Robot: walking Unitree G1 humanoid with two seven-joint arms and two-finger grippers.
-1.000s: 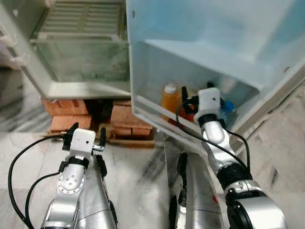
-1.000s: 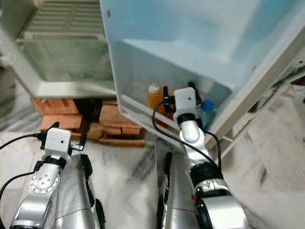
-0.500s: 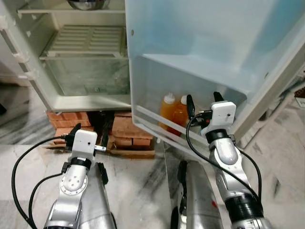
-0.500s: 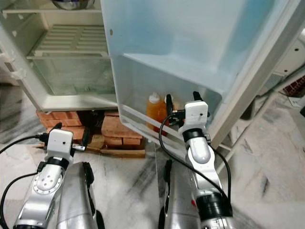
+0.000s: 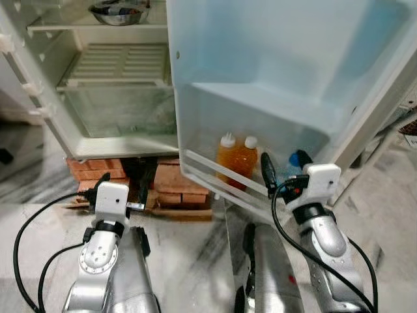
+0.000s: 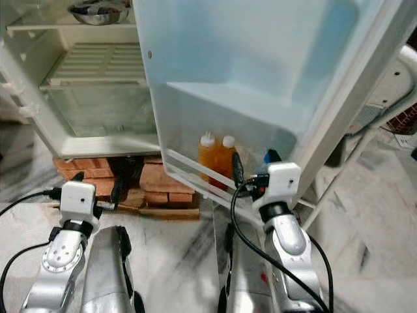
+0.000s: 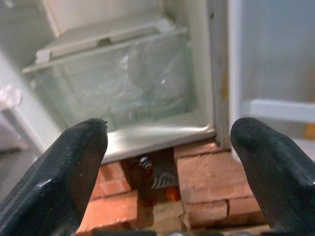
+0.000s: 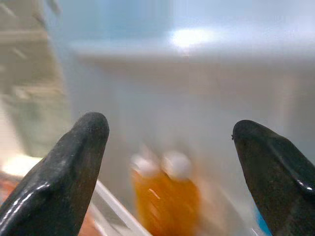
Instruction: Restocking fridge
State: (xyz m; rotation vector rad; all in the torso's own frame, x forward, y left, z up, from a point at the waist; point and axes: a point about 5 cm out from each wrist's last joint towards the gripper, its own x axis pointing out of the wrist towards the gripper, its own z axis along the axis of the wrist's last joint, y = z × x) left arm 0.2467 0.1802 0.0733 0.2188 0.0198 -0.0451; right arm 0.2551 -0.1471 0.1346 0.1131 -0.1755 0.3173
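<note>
- Fridge door (image 5: 280, 59) stands open toward the robot, and its lowest door shelf (image 5: 225, 186) serves here as the landmark for all places.
- Two orange bottles (image 5: 236, 156) with white caps stand upright inside this door shelf, side by side and touching each other.
- Beside them, further toward the door's outer edge, a bottle with a blue cap (image 5: 296, 160) stands in the same shelf, partly hidden behind the right gripper.
- Right gripper (image 5: 283, 173) is just in front of the door shelf, near the blue cap and apart from the orange bottles; its two black fingers (image 8: 78, 162) are spread wide and hold nothing.
- Left gripper (image 5: 120, 189) is well apart from the door shelf, low before the fridge body; its fingers (image 7: 74, 162) are also spread and empty.
- Clear drawer (image 7: 118, 83) sits at the bottom of the fridge body, left of the door shelf.
- Red bricks (image 5: 163, 179) lie under the fridge, lower than the door shelf.
- Metal bowl (image 5: 120, 12) rests on an upper shelf inside the fridge, far above the door shelf.
- Marble floor (image 5: 189, 241) is below everything.
</note>
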